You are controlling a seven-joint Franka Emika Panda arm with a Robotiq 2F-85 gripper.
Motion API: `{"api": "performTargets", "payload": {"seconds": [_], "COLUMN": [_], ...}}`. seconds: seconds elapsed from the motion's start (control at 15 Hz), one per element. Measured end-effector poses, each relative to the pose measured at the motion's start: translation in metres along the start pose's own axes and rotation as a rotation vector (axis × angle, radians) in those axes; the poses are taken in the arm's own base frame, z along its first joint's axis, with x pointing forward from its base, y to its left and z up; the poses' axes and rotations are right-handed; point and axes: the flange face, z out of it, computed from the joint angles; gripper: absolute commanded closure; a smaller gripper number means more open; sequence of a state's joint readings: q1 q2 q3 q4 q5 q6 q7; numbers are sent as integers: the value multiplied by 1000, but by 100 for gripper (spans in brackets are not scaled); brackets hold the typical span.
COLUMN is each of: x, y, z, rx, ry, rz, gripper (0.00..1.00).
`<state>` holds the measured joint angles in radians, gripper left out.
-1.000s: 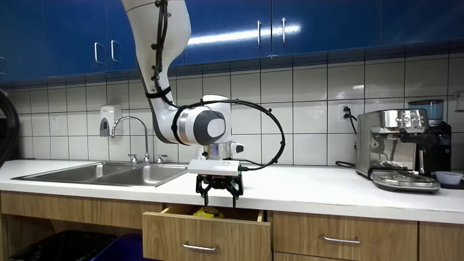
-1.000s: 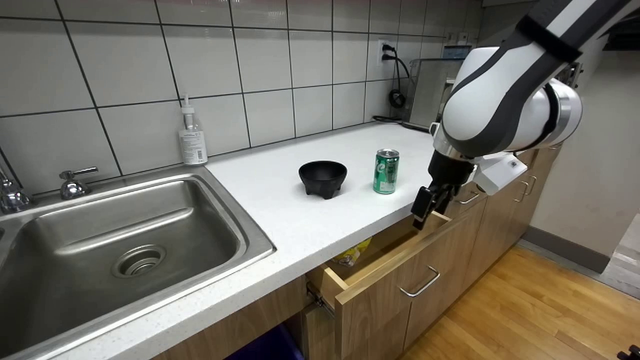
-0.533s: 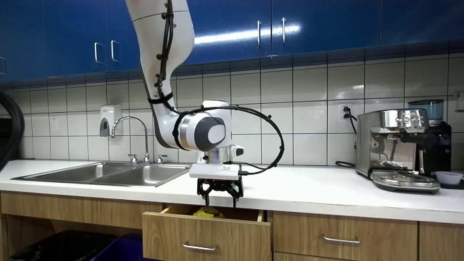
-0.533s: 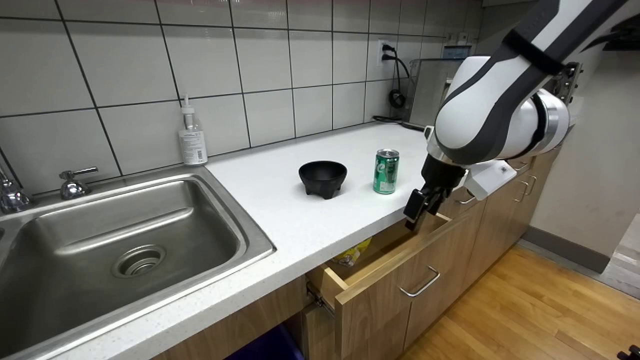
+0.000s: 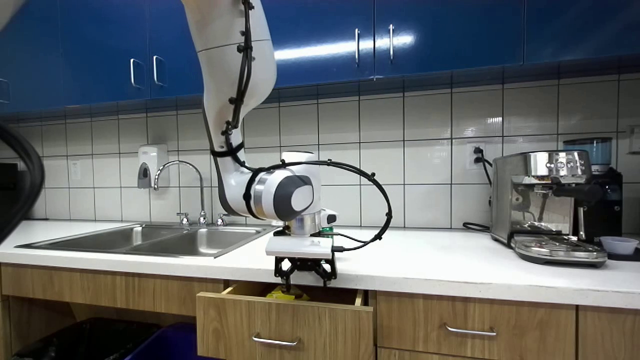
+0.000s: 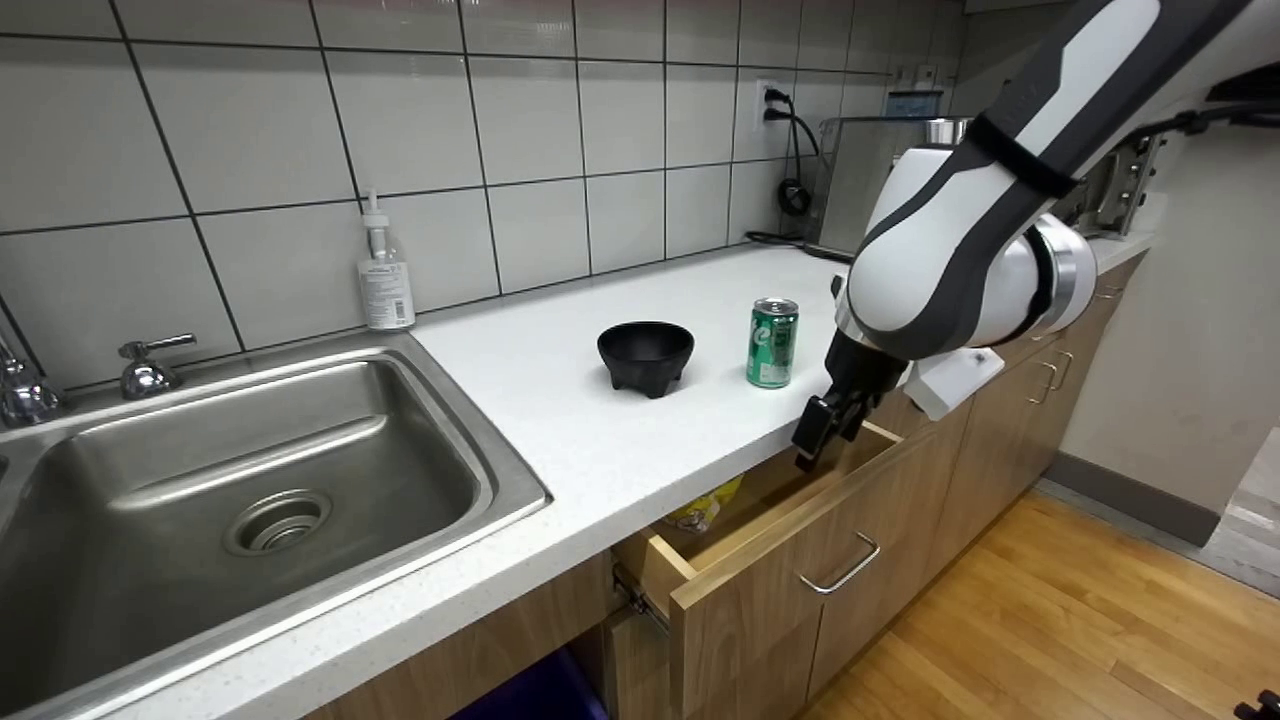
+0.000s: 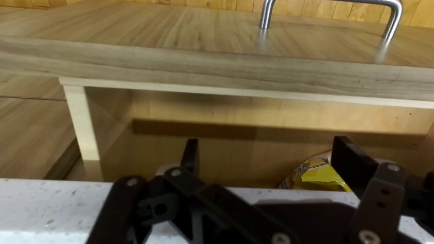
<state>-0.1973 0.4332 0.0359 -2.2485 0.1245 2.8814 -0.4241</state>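
Note:
My gripper [image 7: 267, 143] stands open, with nothing between its fingers. In both exterior views the gripper [image 5: 306, 287] hangs pointing down over the pulled-out wooden drawer [image 5: 240, 322], close to the front edge of the counter. A yellow snack packet [image 7: 317, 174] lies inside that drawer, partly hidden by the counter edge and a finger in the wrist view. The packet [image 6: 706, 506] sits toward the sink-side end of the drawer, apart from the fingers as far as I can see. On the counter stand a green can [image 6: 773, 343], upright, and a black footed bowl [image 6: 646, 357].
A steel sink [image 6: 300, 480] is set into the white counter [image 6: 560, 440]. Behind it stands a pump bottle [image 6: 386, 285]. A coffee machine [image 5: 545, 205] occupies the far end. The drawer front carries a metal handle [image 6: 842, 568]; blue cabinets [image 5: 450, 40] hang above.
The arm has come down and shifted slightly, bringing the gripper lower over the drawer and nearer the counter edge. The jaws have stayed open; drawer, packet, can and bowl have not moved.

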Motion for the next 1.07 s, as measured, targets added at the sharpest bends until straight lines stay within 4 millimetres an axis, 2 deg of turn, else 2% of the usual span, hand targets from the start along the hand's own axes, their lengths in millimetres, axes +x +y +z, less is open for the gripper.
{"api": "performTargets", "payload": {"seconds": [0.47,1.07], "x": [5,1], "y": [2,2], "z": [18,23], "rx": [-10,-12], "ry": [-16,-16], "rz": [-47,-17], "gripper": [0,0]}}
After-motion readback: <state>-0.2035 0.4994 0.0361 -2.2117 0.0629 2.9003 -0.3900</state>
